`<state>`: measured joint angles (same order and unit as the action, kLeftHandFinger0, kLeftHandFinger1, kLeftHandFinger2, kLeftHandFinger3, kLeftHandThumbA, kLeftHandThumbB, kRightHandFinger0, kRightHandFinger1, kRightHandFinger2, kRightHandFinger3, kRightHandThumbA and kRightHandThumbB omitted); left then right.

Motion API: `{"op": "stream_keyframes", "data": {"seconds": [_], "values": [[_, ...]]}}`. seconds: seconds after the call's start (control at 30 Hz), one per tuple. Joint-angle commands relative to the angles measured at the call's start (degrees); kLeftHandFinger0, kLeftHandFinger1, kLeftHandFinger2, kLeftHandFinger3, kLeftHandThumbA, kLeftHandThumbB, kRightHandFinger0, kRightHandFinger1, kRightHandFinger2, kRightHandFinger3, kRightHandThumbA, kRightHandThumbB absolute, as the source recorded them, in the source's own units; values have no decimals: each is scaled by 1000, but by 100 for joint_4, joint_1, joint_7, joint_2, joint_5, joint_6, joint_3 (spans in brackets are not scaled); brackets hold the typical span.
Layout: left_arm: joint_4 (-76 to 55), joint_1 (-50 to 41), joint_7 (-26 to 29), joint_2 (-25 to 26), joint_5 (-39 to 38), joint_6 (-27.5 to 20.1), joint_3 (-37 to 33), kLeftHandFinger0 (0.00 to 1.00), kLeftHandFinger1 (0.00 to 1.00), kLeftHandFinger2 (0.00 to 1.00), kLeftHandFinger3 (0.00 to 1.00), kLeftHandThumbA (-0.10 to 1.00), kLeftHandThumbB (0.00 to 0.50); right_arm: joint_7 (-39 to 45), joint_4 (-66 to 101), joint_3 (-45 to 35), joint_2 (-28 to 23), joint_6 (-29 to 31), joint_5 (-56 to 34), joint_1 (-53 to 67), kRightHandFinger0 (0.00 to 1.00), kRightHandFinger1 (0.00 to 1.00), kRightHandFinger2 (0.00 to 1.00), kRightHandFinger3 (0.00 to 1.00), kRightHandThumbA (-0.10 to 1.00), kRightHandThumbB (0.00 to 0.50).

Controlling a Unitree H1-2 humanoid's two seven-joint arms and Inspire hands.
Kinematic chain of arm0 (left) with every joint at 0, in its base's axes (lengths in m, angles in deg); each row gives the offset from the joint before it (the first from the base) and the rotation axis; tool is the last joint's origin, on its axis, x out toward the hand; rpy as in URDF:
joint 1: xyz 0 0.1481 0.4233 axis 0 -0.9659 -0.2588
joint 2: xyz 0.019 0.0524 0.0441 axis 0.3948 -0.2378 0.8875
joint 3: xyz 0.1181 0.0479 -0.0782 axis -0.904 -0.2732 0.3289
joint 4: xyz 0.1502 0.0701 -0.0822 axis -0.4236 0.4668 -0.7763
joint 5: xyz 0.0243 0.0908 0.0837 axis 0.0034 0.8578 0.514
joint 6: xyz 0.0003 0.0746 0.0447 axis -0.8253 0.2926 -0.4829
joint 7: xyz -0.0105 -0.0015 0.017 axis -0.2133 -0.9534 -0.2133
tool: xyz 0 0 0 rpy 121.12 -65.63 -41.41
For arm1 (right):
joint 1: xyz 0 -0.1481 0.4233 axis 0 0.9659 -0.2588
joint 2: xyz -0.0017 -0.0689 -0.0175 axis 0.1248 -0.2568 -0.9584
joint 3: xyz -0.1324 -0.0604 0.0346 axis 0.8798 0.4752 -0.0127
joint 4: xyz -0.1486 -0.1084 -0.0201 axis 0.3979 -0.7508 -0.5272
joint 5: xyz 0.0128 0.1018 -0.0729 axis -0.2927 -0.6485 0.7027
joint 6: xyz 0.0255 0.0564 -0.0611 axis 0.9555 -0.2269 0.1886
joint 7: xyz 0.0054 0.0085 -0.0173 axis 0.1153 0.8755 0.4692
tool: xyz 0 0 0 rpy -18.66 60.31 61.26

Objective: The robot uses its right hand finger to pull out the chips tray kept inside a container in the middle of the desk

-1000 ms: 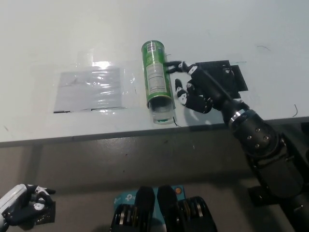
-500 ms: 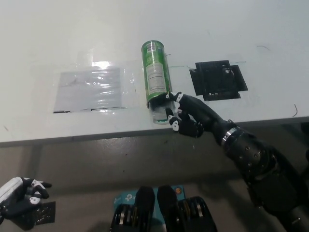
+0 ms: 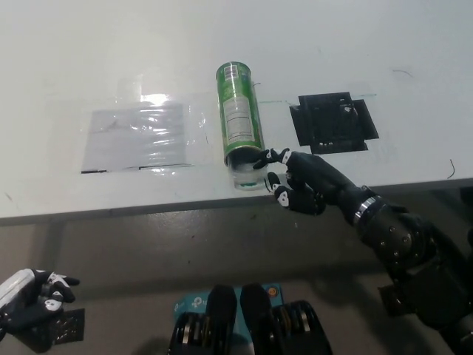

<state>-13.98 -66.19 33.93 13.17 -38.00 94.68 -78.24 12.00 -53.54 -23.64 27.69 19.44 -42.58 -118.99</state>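
Green chips container (image 3: 241, 126) lies on its side on the white desk (image 3: 111, 59), centre of frame, closed end toward the top, open mouth toward the desk's near edge. A clear tray (image 3: 247, 177) shows at the mouth, protruding a few centimetres.

Change: a second ago the right hand (image 3: 295, 181) was up beside the can's right flank, near the black mat (image 3: 334, 122). Half a second ago it had dropped to the mouth with its fingers over the tray rim. It now sits slightly right of and below the mouth, one finger stretched left so its tip is at the right edge of the tray, the rest curled loosely. It grips nothing; whether the fingertip actually hooks the rim can't be told from this angle.

The can itself hasn't shifted, and the tray looks about as far in as before. So the first pass at the mouth probably didn't drag anything out; this reads as re-hooking rather than pulling.

Left hand (image 3: 29, 299) rests at lower left of the frame, below the desk edge, fingers loosely curled, empty.

Taped clear plastic sheet (image 3: 140, 137) sits left of the can, not involved.
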Motion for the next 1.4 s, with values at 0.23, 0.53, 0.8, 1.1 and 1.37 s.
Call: {"op": "stream_keyframes", "data": {"seconds": [0.23, 0.53, 0.8, 1.1, 1.37], "values": [[-307, -73, 25, 382, -244, 41, 63, 645, 662, 761, 908, 116, 0, -275, -530, 126, 430, 692, 364, -29, 0, 3, 773, 807, -100, 185], [-350, -26, 34, 427, -243, 41, 23, 651, 662, 742, 898, 133, 0, -196, -690, 368, 730, 840, 472, 111, 0, 79, 859, 879, -100, 152], [-331, -18, 76, 422, -279, 41, 21, 643, 651, 726, 885, 132, 0, -84, -33, 422, 529, 684, 584, 584, 0, 34, 792, 855, -100, 178], [-313, -61, 122, 388, -310, 41, 38, 640, 653, 736, 883, 120, 0, 49, 688, 438, 188, 398, 722, 1117, 28, 84, 799, 849, -100, 161], [-296, -75, 170, 362, -308, 41, 29, 640, 645, 734, 896, 113, 0, 45, 889, 386, 67, 388, 734, 1283, 0, 44, 786, 885, -100, 169]]}}
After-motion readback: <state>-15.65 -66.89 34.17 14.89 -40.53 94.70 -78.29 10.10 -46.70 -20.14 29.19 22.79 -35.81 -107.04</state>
